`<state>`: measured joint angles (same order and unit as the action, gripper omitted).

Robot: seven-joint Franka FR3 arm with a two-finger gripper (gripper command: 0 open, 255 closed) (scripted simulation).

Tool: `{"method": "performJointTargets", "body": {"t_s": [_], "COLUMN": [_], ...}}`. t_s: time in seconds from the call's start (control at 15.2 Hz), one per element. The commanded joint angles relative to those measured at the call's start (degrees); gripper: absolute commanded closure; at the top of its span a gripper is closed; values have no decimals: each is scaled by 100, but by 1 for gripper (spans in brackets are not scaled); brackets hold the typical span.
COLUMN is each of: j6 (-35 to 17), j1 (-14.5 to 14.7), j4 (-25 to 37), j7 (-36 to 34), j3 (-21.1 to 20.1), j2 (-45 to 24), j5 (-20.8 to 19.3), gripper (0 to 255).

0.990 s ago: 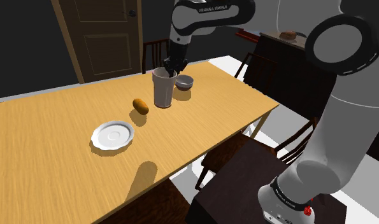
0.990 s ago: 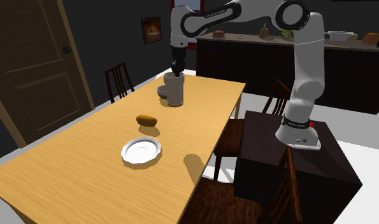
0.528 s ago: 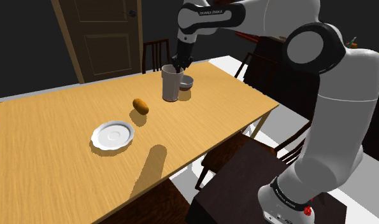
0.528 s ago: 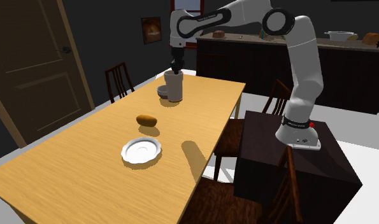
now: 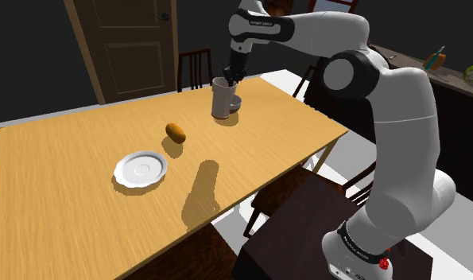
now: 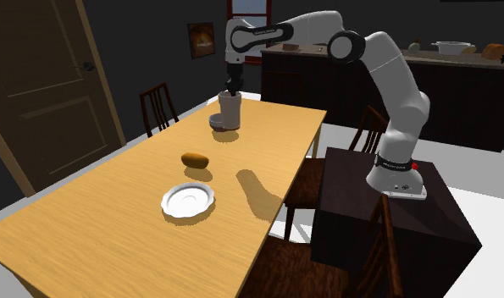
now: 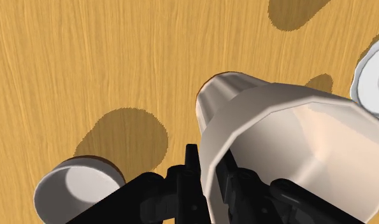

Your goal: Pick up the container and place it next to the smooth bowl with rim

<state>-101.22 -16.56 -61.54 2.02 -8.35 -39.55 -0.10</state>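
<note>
Beige container (image 5: 223, 99) hangs just beside the small bowl (image 7: 76, 188), its rim wall pinched by the claw (image 5: 230, 79). Pick-up looks done; lowering it onto the bench (image 5: 67, 143) beside the bowl and releasing it remain.

White arm (image 5: 401, 119) far outstretched, pincer (image 5: 230, 79) downward (jaws clamped across container (image 5: 222, 103) rim)

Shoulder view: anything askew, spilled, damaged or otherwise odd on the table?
Nothing stands out. The container is upright in the gripper, whose fingers clasp its rim wall, one inside and one outside, close beside the small bowl. The plate and the brown lump lie apart on the table; nothing is spilled.
</note>
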Motion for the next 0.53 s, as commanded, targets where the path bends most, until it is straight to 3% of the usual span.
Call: {"method": "performJointTargets", "body": {"t_s": [0.0, 0.46], "j6": [88, -442], "j1": [-83, -106], "j4": [370, -149], "j7": [140, 165], "j3": [34, 38], "j2": [-288, -300], "j5": [-9, -7], "gripper": [255, 255]}}
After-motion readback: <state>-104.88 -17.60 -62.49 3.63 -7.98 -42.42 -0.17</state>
